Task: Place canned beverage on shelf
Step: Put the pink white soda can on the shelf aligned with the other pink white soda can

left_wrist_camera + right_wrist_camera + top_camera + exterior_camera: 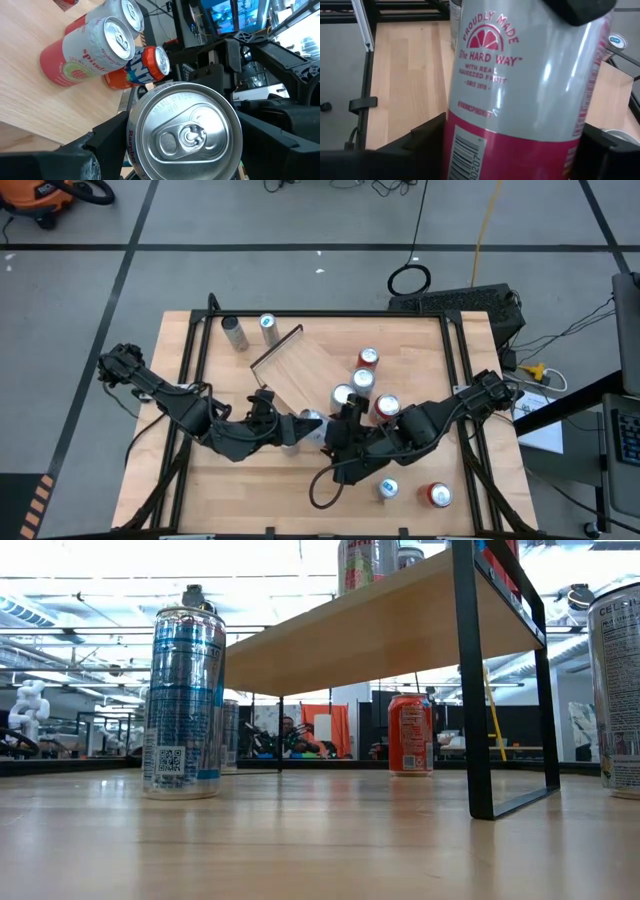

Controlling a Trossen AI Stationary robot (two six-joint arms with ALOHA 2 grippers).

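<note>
Two grippers meet on one drink can [520,90], silver above and pink below. The left gripper [298,426] is pinching it by the sides, and the right gripper [330,430] has a finger pressed to each flank of the same can, so it is clamped from both arms at once. From above, the can sits between the arms at the middle of the table [200,490], just beside the near edge of the shelf [300,365], not on it.

The shelf lies at an angle on the table. Three cans [362,380] stand in a row on the board at its end toward the right arm. A fourth, red-topped can [387,406] is just beside them, though it cannot be told whether it stands on the board. Loose on the table are a slim grey can [234,333] and a blue-topped can [267,323] at the far side. A silver can [388,489] and a red can [438,495] stand at the near side.

The left wrist view alone shows the held can's unopened lid and pull tab. The right wrist view alone shows its printed label and barcode. Only the low view shows the shelf's underside, with an orange can [410,735] seen beneath it. It also shows a tall silver and blue can [183,700] standing on the table, and neither gripper.
</note>
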